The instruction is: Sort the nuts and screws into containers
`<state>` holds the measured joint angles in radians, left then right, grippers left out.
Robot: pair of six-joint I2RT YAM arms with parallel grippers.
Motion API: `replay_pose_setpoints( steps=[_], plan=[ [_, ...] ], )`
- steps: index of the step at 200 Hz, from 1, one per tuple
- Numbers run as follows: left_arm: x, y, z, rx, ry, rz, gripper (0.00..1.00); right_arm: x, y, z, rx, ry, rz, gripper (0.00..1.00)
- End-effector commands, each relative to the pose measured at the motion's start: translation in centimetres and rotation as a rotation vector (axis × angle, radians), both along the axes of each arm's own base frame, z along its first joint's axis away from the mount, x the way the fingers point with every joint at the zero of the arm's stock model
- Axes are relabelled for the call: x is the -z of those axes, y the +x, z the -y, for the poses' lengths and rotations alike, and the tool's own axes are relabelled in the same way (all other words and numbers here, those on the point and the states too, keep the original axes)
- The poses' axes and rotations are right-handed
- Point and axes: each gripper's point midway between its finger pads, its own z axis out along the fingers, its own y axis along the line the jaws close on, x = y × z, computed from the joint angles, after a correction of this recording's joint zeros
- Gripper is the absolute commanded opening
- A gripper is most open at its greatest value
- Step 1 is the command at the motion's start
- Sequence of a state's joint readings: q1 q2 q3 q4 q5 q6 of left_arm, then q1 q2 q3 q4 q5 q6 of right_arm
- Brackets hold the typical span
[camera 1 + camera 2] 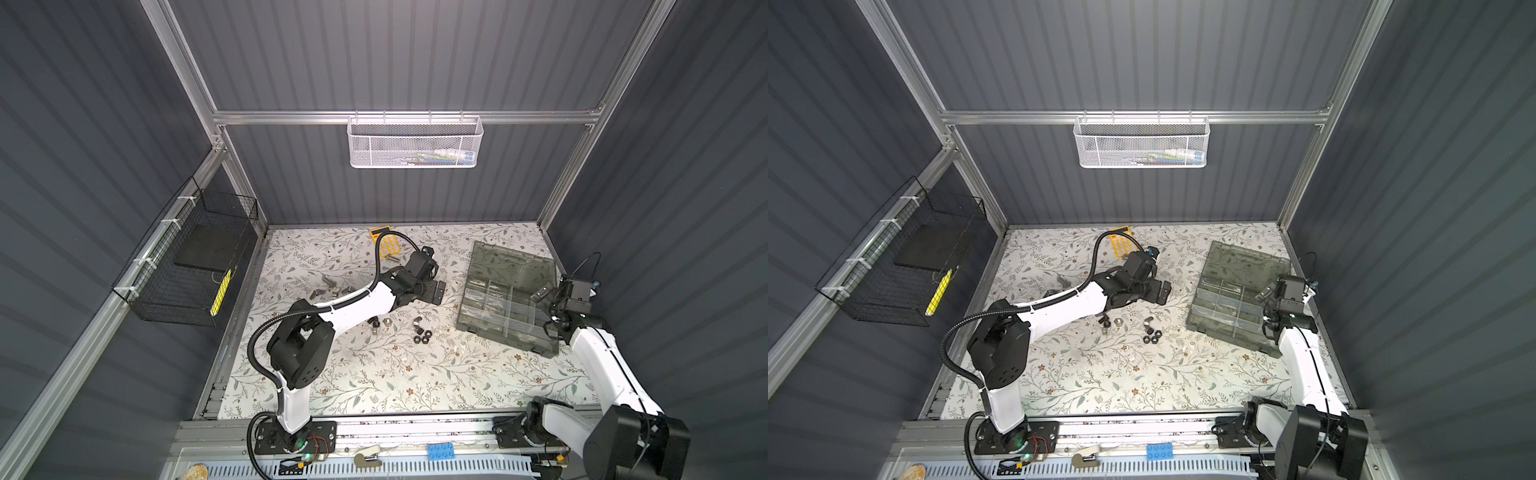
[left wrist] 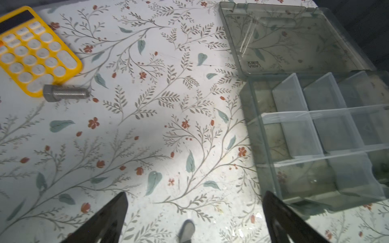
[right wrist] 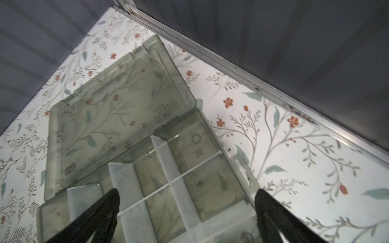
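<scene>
The smoky grey organizer box [image 1: 505, 299] [image 1: 1233, 295] lies open at the right, its lid flat behind its containers [image 2: 315, 130] [image 3: 189, 164]. Loose on the floral mat are black nuts [image 1: 422, 334] [image 1: 1152, 336], a silver nut [image 1: 387, 322], winged nuts [image 1: 328, 286] and a silver screw [image 1: 392, 257] [image 2: 65, 93] beside the calculator. My left gripper [image 1: 432, 291] [image 2: 195, 195] hangs open over bare mat just left of the box, holding nothing. A blurred grey piece [image 2: 186, 230] lies below it. My right gripper [image 1: 544, 293] [image 3: 187, 191] stands open above the box's right side, holding nothing.
A yellow calculator [image 1: 386, 243] [image 2: 33, 50] lies at the back of the mat. A white mesh basket [image 1: 415, 143] hangs on the back wall and a black wire basket [image 1: 191, 262] on the left wall. The aluminium frame [image 3: 252, 84] runs close behind the box.
</scene>
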<state>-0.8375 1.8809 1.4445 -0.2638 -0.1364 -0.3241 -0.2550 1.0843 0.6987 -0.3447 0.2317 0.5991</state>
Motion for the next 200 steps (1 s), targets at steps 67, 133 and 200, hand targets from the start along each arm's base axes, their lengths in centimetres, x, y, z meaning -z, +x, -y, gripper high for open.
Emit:
replay_pose_setpoints(
  steps=[67, 133, 200],
  plan=[
    [-0.1, -3.4, 0.1, 0.035, -0.081, -0.152, 1.0, 5.0, -1.5, 1.5, 0.031, 0.123, -0.19, 0.99],
    [-1.0, -3.7, 0.5, 0.038, -0.125, -0.156, 1.0, 6.3, 0.9, -0.8, -0.13, 0.228, -0.159, 0.99],
    [-1.8, -3.0, -1.3, 0.003, -0.141, -0.159, 1.0, 7.0, 3.8, -2.9, -0.25, 0.163, -0.235, 0.99]
  ],
)
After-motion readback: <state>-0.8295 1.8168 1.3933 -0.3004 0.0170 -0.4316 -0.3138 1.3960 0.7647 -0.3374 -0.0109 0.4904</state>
